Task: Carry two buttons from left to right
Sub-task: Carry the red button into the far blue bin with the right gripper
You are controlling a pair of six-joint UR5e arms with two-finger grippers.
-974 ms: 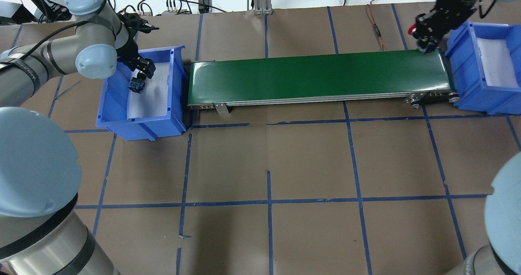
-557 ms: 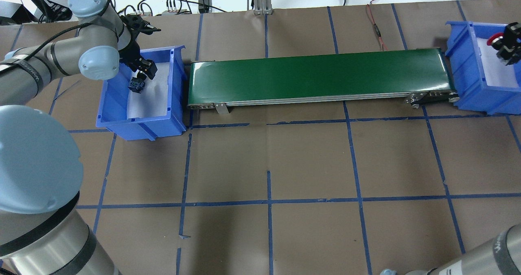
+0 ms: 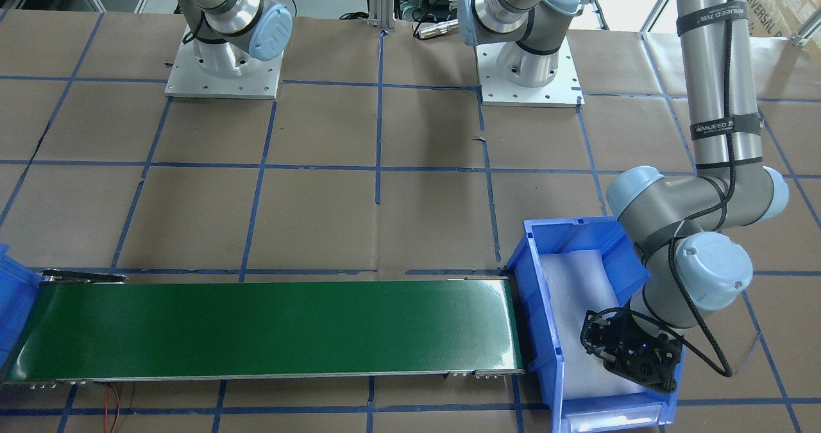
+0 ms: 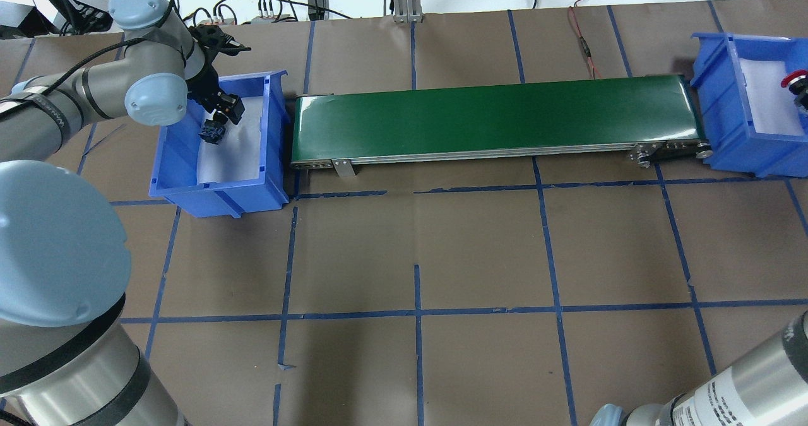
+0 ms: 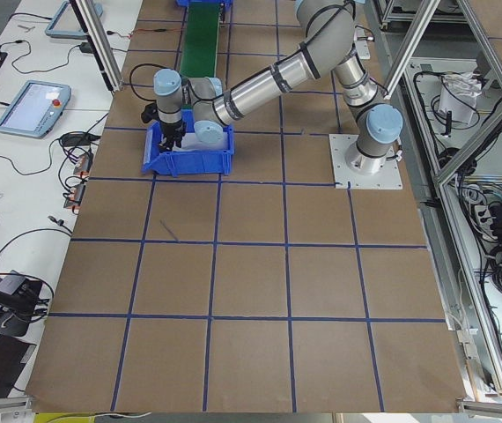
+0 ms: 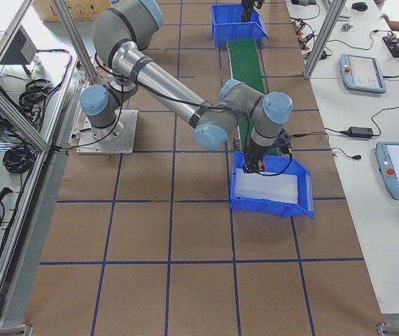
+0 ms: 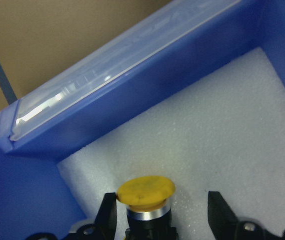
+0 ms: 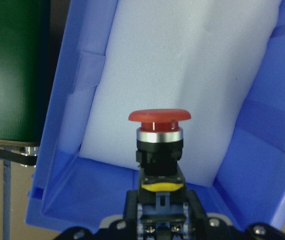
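Red button (image 8: 159, 131) is clamped in the right gripper (image 8: 160, 202), cap aimed at the right bin (image 8: 62, 150) foam beyond. Left gripper (image 7: 163, 211) straddles the yellow button (image 7: 146, 192), jaws unclosed.

The right gripper (image 6: 256, 166) hangs over the near bin (image 6: 304, 196) at the belt's (image 6: 245, 70) near end; a second bin (image 6: 220, 28) stands at its far end.
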